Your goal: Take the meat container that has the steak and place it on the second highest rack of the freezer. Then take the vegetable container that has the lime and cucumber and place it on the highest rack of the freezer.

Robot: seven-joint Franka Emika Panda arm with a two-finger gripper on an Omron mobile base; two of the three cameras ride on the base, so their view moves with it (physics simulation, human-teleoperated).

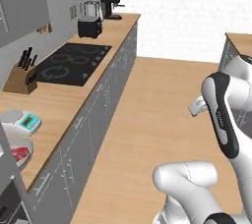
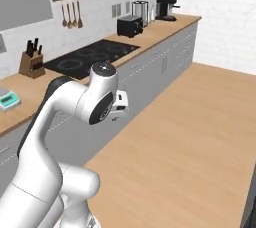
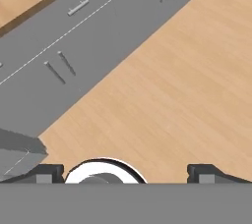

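A pale meat container [image 1: 20, 153] with the red steak [image 1: 19, 154] in it sits on the wooden counter [image 1: 54, 105] at the lower left, next to a white scale [image 1: 22, 121]. My gripper [image 1: 195, 108] hangs over the floor in the aisle, well to the right of that container and apart from it. From the right base view the gripper [image 2: 120, 106] points down towards the cabinet fronts. In the hand view the gripper [image 3: 126, 173] is open, its dark fingertips [image 3: 47, 173] far apart with nothing between them. The vegetable container, lime, cucumber and freezer racks are out of view.
Along the counter stand a knife block [image 1: 20, 76], a black cooktop [image 1: 71, 63], a toaster [image 1: 89, 26] and a coffee machine [image 1: 112, 7]. Grey cabinet fronts [image 3: 74, 46] with bar handles line the aisle. A grey panel edge [image 1: 11, 166] rises at the lower left. The wood floor [image 1: 147, 120] is broad.
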